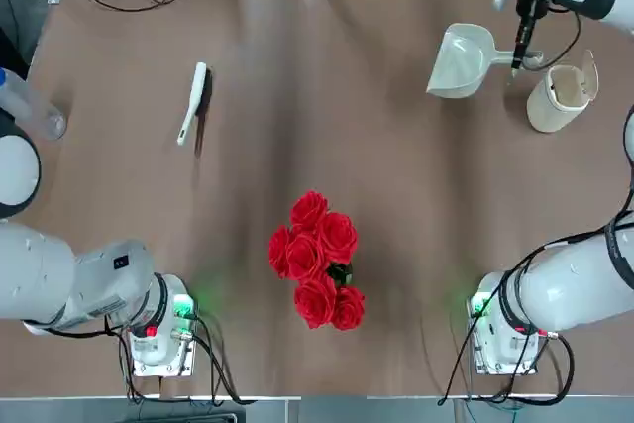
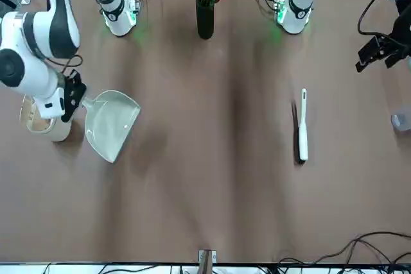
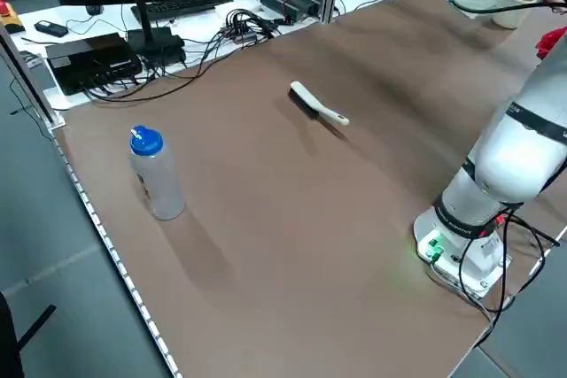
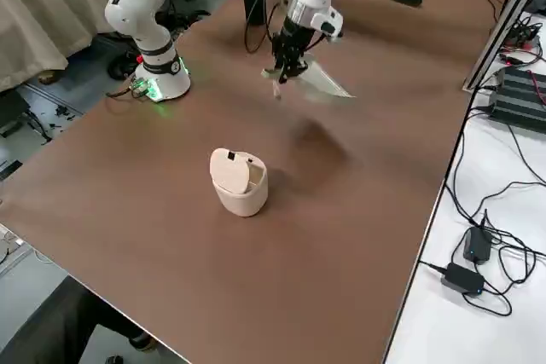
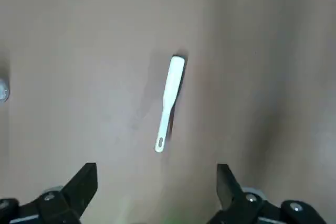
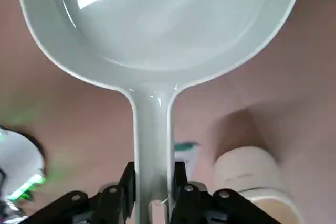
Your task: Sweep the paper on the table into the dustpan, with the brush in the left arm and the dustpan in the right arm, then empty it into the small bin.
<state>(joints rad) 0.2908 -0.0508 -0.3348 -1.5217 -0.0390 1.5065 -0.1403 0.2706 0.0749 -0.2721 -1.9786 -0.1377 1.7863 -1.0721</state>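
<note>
Top view: right gripper clamped on the dustpan handle, pan held beside the small bin, brush lying loose on the table, left gripper open above it; emptying step seemingly in hand, next likely setting the pan down.

A grey floor is seen beside the table; a white bench strewn with black cables is set alongside, and beige curtains are hung behind.
</note>
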